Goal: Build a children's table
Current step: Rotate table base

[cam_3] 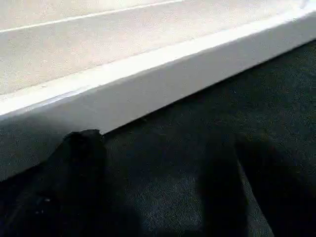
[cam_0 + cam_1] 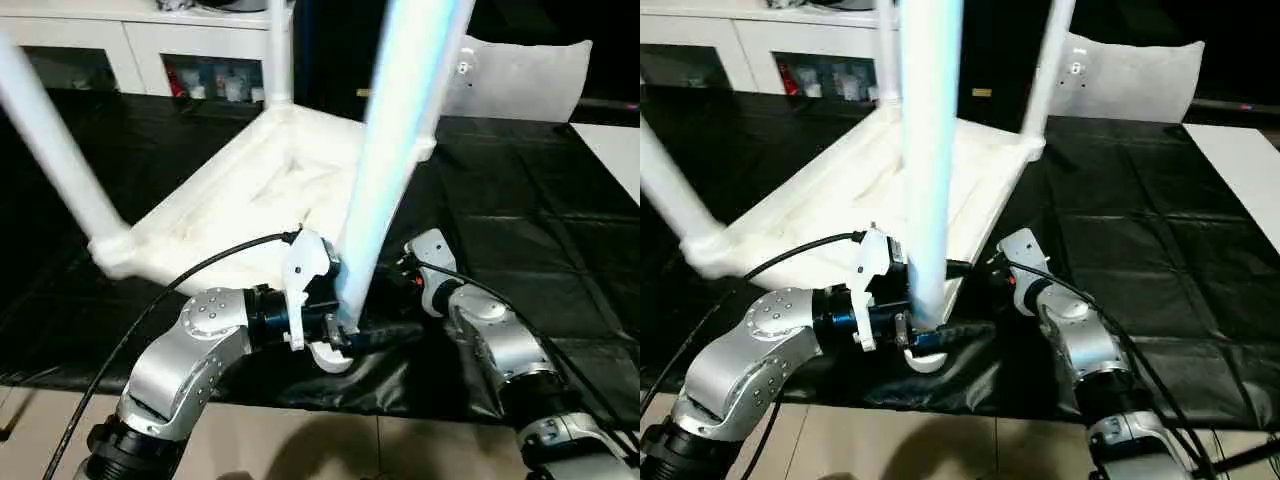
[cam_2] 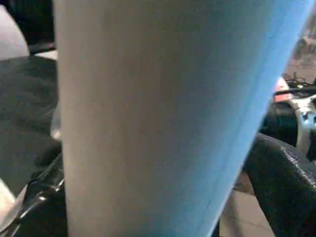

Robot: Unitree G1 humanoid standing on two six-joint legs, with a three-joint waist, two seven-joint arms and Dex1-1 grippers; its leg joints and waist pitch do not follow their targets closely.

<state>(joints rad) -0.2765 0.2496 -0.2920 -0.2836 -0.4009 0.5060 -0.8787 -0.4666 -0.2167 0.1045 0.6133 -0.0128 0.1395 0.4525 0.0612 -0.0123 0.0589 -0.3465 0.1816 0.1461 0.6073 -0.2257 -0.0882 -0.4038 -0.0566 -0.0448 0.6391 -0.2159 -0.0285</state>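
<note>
The children's table lies upside down on the black-covered surface, its white ribbed top (image 2: 250,200) facing up. Legs stand in the left corner (image 2: 55,150), the back corner (image 2: 280,50) and the back right corner (image 2: 1050,60). A fourth white leg (image 2: 390,150) rises from the near corner. My left gripper (image 2: 350,335) is open around the base of this leg; the left wrist view shows the leg (image 3: 163,118) between the black fingers (image 3: 286,187), with a gap on one side. My right gripper (image 2: 990,272) is open and empty, low beside the top's near rim (image 1: 148,84).
A white cabinet (image 2: 130,40) with shelves stands behind the work surface. A white cushion-like object (image 2: 520,80) lies at the back right and a white surface (image 2: 615,150) at the far right. The black cover's front edge (image 2: 300,395) drops to the tiled floor (image 2: 300,440).
</note>
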